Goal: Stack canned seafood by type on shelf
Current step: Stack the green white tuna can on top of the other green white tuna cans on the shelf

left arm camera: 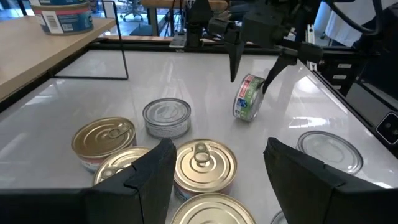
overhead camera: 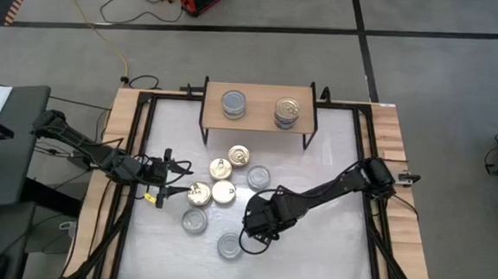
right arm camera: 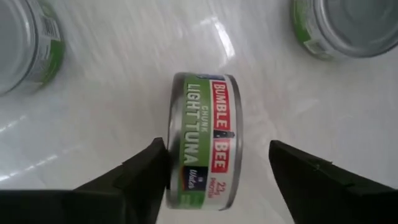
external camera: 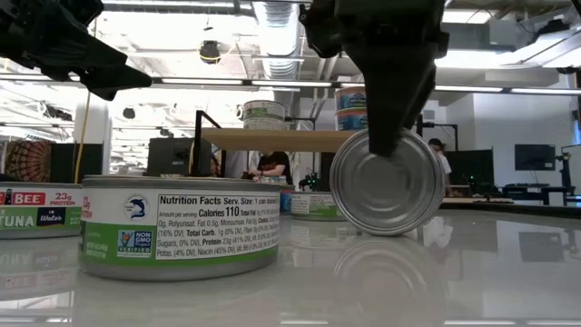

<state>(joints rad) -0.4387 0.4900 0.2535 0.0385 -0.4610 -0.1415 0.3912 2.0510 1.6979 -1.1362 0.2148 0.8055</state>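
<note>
Shelf [overhead camera: 259, 116] at the far edge of the tabletop [overhead camera: 329, 248], carrying two stacks: a silver-lidded stack [overhead camera: 234, 103] toward its left end and a blue-labelled stack [overhead camera: 288, 111] toward its right end. The exact number of tins in each cannot be read. Sorting is thus begun but, as judged here, well short of done.

Loose tins remain near the tabletop's middle: four gold-lidded tins [overhead camera: 219, 180] clustered together, a silver tin [overhead camera: 258, 176] beside them, and two more silver tins, one [overhead camera: 195, 221] and another [overhead camera: 230, 245], toward the near edge.

An eighth tin, the tipped tin [external camera: 387, 182], stands on its rim instead of lying flat, green label outward. The right gripper [right arm camera: 217, 163] is over it, one finger on either side; its fingers are spread and clear of the metal, so nothing is grasped.

The left gripper [left arm camera: 217, 167] hovers at the cluster's left side, released and empty.

Remaining, by this estimate: eight tins to lift and stack by type.
</note>
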